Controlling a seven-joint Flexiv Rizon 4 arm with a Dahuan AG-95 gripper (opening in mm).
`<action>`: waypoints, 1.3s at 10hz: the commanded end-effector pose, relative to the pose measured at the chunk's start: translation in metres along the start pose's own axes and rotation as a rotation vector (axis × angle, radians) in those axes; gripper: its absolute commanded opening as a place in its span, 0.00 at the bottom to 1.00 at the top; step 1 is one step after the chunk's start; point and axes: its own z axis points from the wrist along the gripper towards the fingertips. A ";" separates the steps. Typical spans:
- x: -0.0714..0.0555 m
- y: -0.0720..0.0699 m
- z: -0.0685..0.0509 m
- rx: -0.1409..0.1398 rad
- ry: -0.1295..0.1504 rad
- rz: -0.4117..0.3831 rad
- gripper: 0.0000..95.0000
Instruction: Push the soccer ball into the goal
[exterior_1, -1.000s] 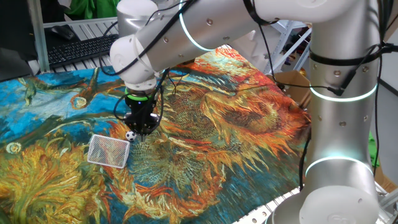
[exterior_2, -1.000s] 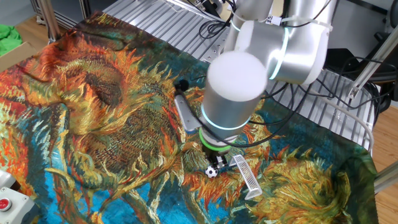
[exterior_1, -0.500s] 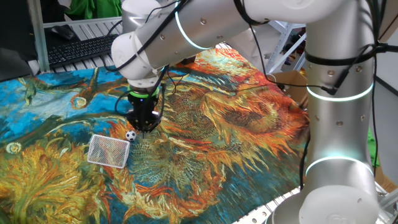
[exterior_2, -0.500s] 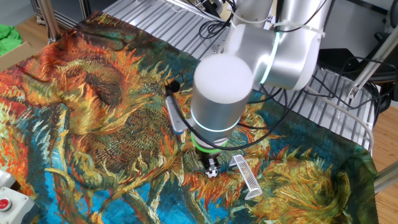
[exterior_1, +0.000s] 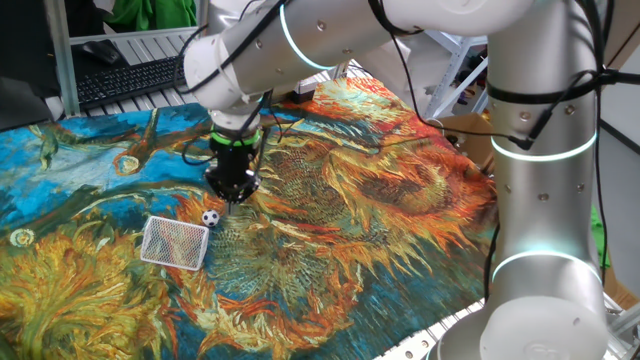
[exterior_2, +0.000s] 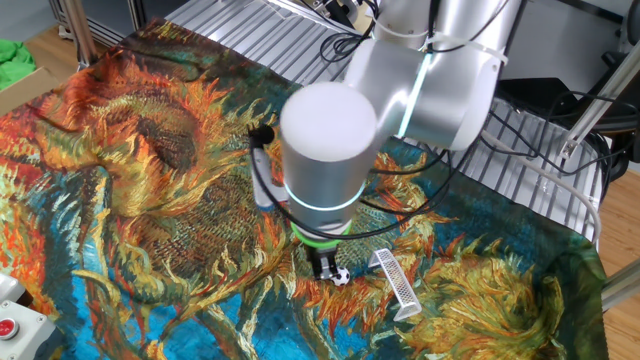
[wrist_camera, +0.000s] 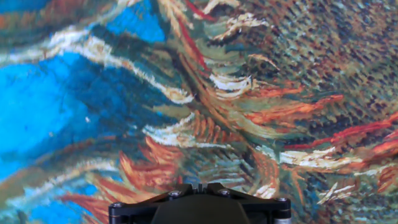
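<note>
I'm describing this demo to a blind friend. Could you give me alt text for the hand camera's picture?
The hand camera looks straight down at a tablecloth printed with painted sunflowers in blue, orange and dark brushstrokes. Only the dark edge of the robot's hand shows at the bottom of the picture. Neither the soccer ball nor the goal appears in this view.

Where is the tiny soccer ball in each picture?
One fixed view: the soccer ball sits left of centre, just above the goal.
The other fixed view: the soccer ball is low in the middle, left of the goal.
Hand view: not in it.
Shared landmark: the goal.
</note>
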 end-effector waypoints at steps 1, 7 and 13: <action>-0.007 0.006 -0.003 -0.004 0.001 0.047 0.00; -0.011 0.007 -0.003 -0.055 0.000 0.175 0.00; 0.051 0.015 0.011 -0.086 -0.002 0.244 0.00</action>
